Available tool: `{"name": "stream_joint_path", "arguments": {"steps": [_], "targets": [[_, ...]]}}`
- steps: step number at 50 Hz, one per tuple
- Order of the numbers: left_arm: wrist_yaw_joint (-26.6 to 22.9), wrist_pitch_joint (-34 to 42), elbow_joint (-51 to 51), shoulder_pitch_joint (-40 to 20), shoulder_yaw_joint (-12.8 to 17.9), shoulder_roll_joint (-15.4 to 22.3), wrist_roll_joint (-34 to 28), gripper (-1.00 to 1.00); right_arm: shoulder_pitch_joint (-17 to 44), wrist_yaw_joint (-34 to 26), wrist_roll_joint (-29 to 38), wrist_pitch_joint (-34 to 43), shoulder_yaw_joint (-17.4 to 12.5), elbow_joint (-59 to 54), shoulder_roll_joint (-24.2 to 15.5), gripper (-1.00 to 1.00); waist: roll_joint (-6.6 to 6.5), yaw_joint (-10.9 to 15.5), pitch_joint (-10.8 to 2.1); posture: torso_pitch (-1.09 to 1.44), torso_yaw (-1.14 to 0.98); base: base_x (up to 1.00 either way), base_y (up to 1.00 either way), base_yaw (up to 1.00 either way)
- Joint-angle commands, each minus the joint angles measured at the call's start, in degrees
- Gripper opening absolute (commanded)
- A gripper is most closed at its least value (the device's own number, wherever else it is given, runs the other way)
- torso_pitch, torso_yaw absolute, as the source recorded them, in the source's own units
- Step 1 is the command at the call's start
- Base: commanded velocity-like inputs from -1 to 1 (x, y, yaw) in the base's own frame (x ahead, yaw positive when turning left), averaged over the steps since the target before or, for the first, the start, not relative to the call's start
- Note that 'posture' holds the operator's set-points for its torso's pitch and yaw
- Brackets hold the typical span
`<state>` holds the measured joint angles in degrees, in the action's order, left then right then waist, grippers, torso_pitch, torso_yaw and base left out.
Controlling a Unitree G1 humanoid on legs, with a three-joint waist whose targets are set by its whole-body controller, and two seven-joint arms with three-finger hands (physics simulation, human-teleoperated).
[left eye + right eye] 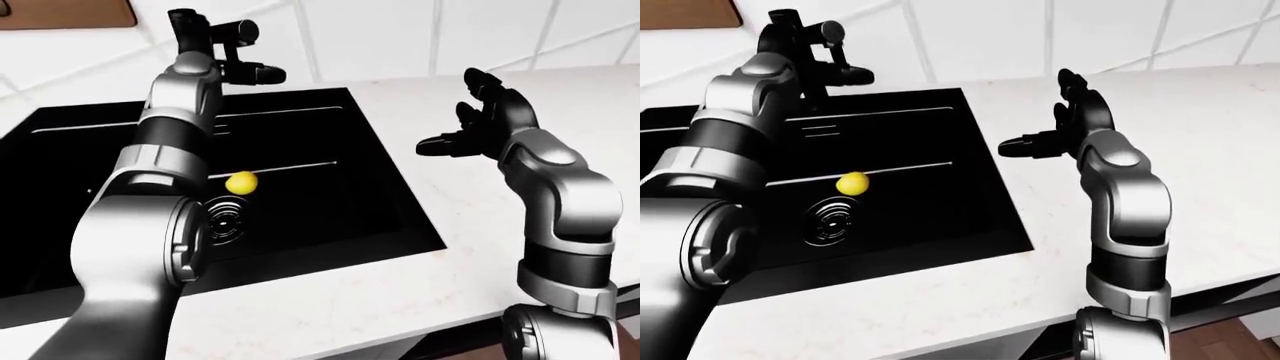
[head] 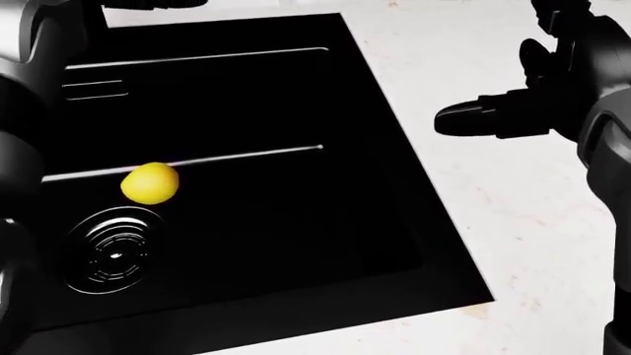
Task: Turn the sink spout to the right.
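Across the top of the black sink, right at my left hand, stands the sink spout: a black faucet with an upright post and a short rounded head, mounted at the basin's far rim below the white tiled wall. My left arm reaches up along the left of both eye views, and its hand sits against the faucet, one dark finger pointing right over the basin. Black on black, so I cannot tell whether the fingers close round the spout or merely lie beside it.

Off to the right of that hand, the white speckled counter runs wide and bare, from the sink's right rim to the counter's near edge. My right hand hovers above it, well apart from the sink, fingers spread, one pointing left toward the basin, touching and holding nothing.

Below my left hand, the round ribbed drain sits in the basin floor. Just above it lies a small yellow ball, beside a thin bright line on the basin wall.
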<state>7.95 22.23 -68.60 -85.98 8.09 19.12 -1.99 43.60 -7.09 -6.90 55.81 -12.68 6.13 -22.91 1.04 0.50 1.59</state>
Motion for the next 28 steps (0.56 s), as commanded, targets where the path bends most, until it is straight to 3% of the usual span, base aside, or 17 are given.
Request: {"name": "stream_joint_path", "arguments": {"steps": [1,28], "targets": [[0.0,-1.5,2.0,-2.1,-0.1,0.2,-0.2,1.00,2.0,0.2,0.1,-1.4,-0.7,2.1,-0.8,1.00,0.08,-0.1,-1.76,0.00,0.00,0.00,0.00,0.00],[0.7,0.3,4.0,-3.3,-1.2,-3.2,-0.8,1.00,1.5,0.2,-0.2,-1.0,-1.1,3.1,-1.2,1.00,0.40,0.0,-1.65,0.00,0.00,0.00,0.00,0.00]]}}
